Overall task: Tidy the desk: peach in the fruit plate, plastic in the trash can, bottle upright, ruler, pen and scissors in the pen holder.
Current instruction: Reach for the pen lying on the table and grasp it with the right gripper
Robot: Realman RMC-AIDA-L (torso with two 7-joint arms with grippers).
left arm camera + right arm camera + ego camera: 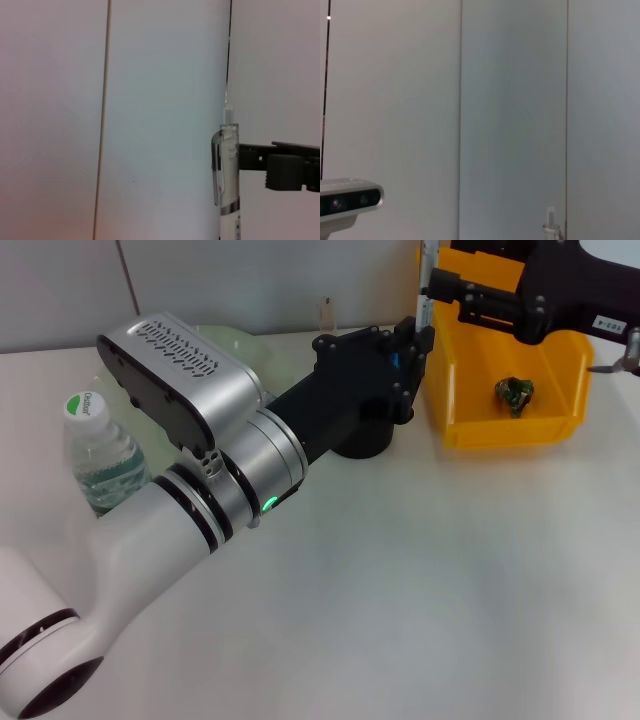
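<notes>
Leaving the near half of the white table (420, 610) open for passage. Blocking the middle: the left arm (230, 470), stretching across toward the black pen holder (365, 440). Crowding the far right: the right gripper (432, 288), reaching for an upright pen (227, 185) above the yellow bin (505, 425). Standing in the way at the left edge: an upright bottle (100, 455).

Lab-like test bench, plain white table (420, 570), bare pale panelled wall (160, 100), yellow parts bin (505, 430)
</notes>
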